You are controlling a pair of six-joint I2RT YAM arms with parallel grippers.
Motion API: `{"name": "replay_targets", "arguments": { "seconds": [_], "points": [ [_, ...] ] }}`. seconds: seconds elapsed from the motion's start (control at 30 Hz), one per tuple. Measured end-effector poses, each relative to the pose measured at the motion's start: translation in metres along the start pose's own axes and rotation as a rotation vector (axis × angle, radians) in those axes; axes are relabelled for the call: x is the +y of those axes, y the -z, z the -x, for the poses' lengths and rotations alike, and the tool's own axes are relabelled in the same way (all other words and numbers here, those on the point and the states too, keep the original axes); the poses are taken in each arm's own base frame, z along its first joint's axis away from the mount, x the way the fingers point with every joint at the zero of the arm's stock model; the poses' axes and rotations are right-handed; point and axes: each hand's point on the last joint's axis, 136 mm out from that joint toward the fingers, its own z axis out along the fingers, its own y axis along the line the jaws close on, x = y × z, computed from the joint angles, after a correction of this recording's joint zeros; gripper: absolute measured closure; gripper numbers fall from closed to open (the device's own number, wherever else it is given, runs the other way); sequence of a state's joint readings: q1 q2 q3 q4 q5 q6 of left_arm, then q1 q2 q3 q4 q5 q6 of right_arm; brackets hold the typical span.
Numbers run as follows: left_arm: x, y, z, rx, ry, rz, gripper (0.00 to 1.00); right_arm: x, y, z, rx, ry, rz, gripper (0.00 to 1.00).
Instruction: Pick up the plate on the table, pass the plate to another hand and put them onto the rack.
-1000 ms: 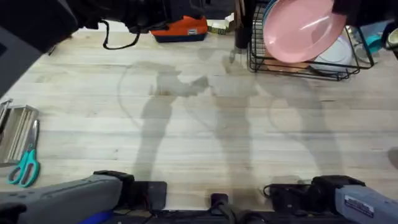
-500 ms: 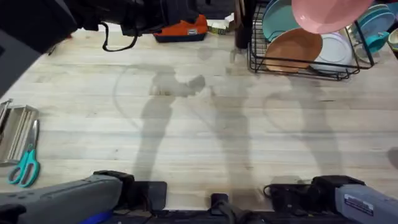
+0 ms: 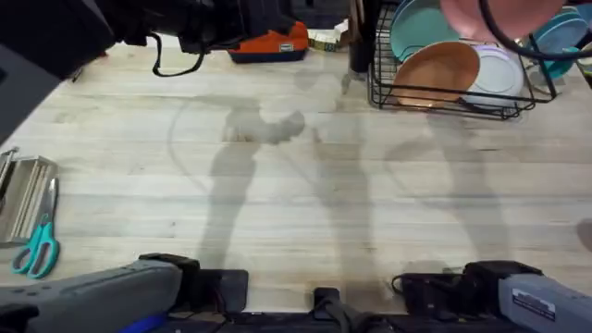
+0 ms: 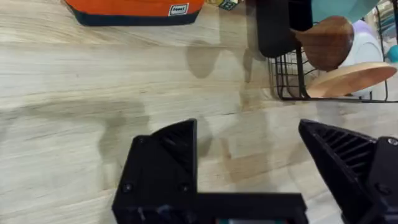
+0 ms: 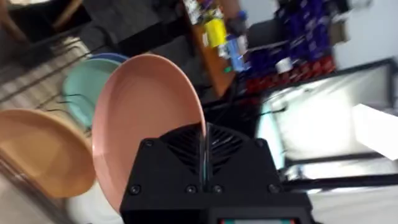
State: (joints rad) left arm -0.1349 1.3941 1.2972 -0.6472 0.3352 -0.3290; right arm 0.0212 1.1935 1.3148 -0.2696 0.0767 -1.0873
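Across the pale plank table (image 3: 305, 176) fall soft grey arm shadows; an orange-and-black case (image 3: 268, 43) sits at the far edge, and teal scissors (image 3: 35, 248) lie beside a metal piece (image 3: 23, 196) at the near left. Shelves of coloured clutter show blurred in the room behind, in the right wrist view. At the far right stands one black wire rack (image 3: 444, 97) holding one teal plate (image 3: 416, 28), one orange-tan plate (image 3: 444, 74) and one white plate (image 3: 499, 74). One pink plate (image 5: 146, 118) hangs above the rack, its rim pinched between the right gripper's (image 5: 204, 149) fingers. The left gripper (image 4: 249, 155) hovers over bare table near the rack, its fingers spread wide and holding nothing.
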Motion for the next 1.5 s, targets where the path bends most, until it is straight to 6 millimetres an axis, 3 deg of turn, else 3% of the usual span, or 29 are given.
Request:
{"name": "replay_targets", "arguments": {
  "seconds": [0.13, 0.23, 0.6, 0.87, 1.13, 1.5],
  "points": [
    [0.000, 0.000, 0.000, 0.000, 0.000, 0.000, 0.004, -0.015, -0.004, 0.010, -0.043, 0.082, -0.066, 0.973],
    [0.000, 0.000, 0.000, 0.000, 0.000, 0.000, 0.004, -0.016, -0.013, 0.013, -0.052, 0.145, -0.072, 0.973],
    [0.000, 0.000, 0.000, 0.000, 0.000, 0.000, 0.005, 0.026, -0.055, 0.008, -0.085, 0.390, 0.055, 0.973],
    [0.002, 0.000, 0.001, -0.004, 0.000, 0.012, 0.005, 0.052, -0.069, 0.011, -0.159, 0.558, 0.130, 0.973],
    [0.003, 0.000, 0.001, -0.006, 0.000, 0.017, 0.005, 0.093, -0.079, 0.000, -0.204, 0.701, 0.269, 0.973],
    [0.005, 0.000, -0.006, 0.023, 0.010, 0.027, 0.006, 0.117, -0.103, -0.013, -0.216, 0.800, 0.318, 0.974]
  ]
}}
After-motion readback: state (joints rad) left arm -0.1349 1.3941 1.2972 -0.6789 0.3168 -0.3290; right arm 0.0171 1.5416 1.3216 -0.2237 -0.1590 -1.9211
